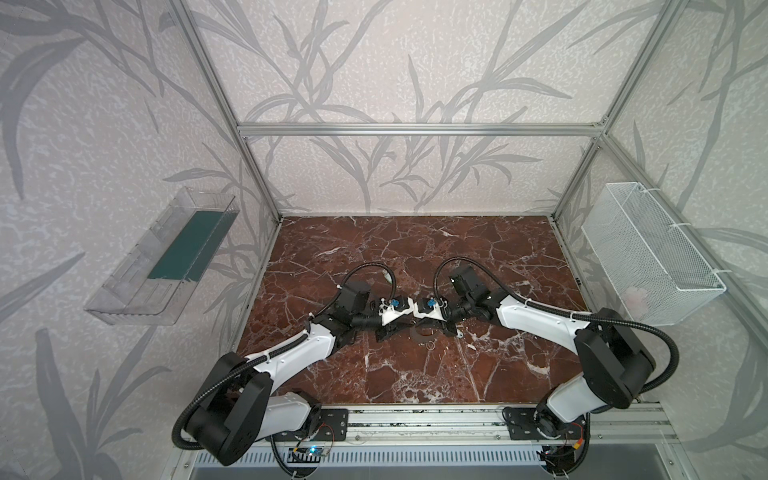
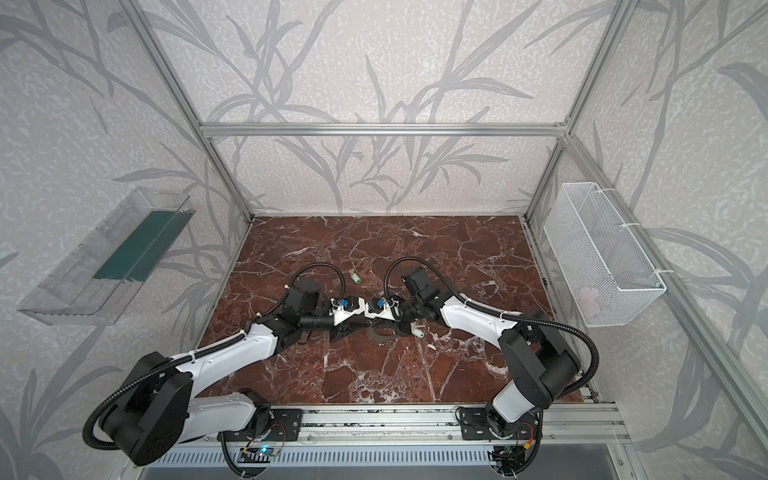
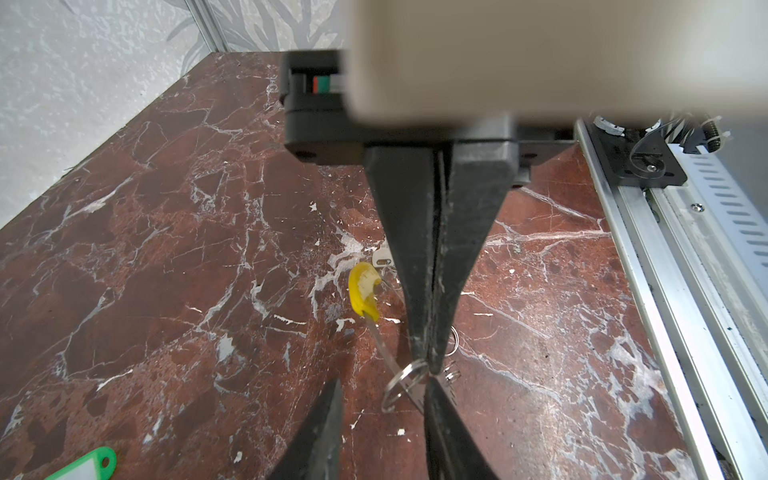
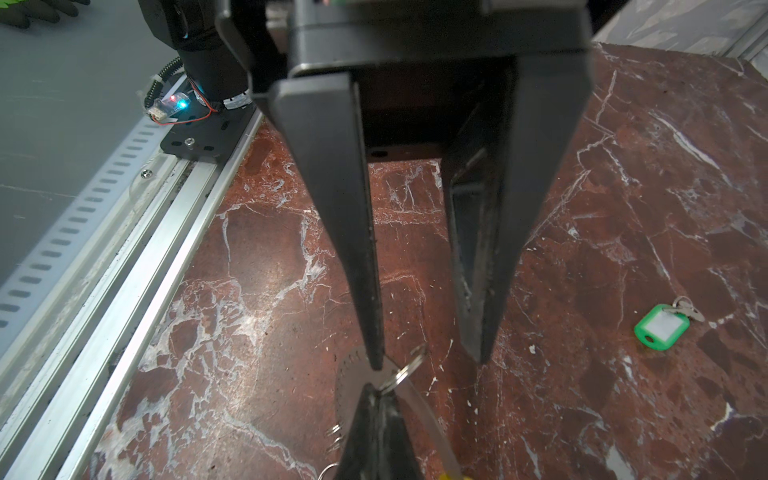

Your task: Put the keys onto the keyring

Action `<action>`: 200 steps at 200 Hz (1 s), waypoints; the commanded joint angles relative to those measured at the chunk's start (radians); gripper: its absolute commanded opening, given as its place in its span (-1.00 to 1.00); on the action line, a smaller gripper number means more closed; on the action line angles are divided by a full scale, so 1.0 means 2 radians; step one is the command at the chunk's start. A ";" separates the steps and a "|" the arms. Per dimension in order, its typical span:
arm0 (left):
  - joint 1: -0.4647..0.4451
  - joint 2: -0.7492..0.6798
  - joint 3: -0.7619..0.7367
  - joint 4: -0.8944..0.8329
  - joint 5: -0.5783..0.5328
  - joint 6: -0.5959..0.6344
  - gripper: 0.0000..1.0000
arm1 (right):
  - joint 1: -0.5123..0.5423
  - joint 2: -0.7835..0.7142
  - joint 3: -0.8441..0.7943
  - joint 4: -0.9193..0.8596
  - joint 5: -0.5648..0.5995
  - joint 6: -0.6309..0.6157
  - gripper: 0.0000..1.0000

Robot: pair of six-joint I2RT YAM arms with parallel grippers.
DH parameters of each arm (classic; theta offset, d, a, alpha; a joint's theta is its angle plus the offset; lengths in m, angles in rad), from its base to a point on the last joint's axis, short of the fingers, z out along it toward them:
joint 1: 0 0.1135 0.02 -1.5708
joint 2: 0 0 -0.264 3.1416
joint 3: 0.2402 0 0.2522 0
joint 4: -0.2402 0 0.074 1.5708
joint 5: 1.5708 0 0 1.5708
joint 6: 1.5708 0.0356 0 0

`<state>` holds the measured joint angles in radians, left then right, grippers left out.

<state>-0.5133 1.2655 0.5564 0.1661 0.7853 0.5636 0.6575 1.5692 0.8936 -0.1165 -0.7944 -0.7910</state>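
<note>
Watching the keyring [image 4: 417,401] mid-table [image 1: 415,386]: the right gripper [image 3: 430,365] is pinching its grey band, jaws fully together. A small split ring [image 3: 402,384] is sitting right at that pinch. The left gripper [image 4: 428,358] is standing half-wide, gripping nothing, one fingertip at the band. A green key [image 2: 356,277] is lying loose at eleven o'clock from the grippers. A pale key [image 3: 381,257] is lying just beside the yellow sleeve [image 3: 361,291]; threaded or not, can't tell. Judging it early: at least one key is waiting.
</note>
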 commanded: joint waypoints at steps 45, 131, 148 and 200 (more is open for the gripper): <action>-0.015 0.009 0.029 -0.037 0.027 0.042 -0.66 | 0.002 -0.025 -0.015 0.015 -0.006 -0.022 -1.00; -0.033 0.003 0.038 -0.062 0.032 0.043 -1.00 | -0.007 -0.050 -0.064 0.132 0.014 0.023 -1.00; -0.035 0.000 0.040 -0.054 0.017 0.022 -1.00 | -0.008 -0.051 -0.066 0.129 0.030 0.035 -0.94; -0.043 -0.018 0.093 -0.134 -0.046 0.009 -1.00 | -0.017 -0.106 -0.110 0.148 0.083 0.076 -0.34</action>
<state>-0.5850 1.2671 0.6697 -0.0029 0.7441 0.5797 0.6296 1.4227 0.7071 0.1162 -0.6838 -0.6964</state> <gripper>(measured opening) 0.052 0.316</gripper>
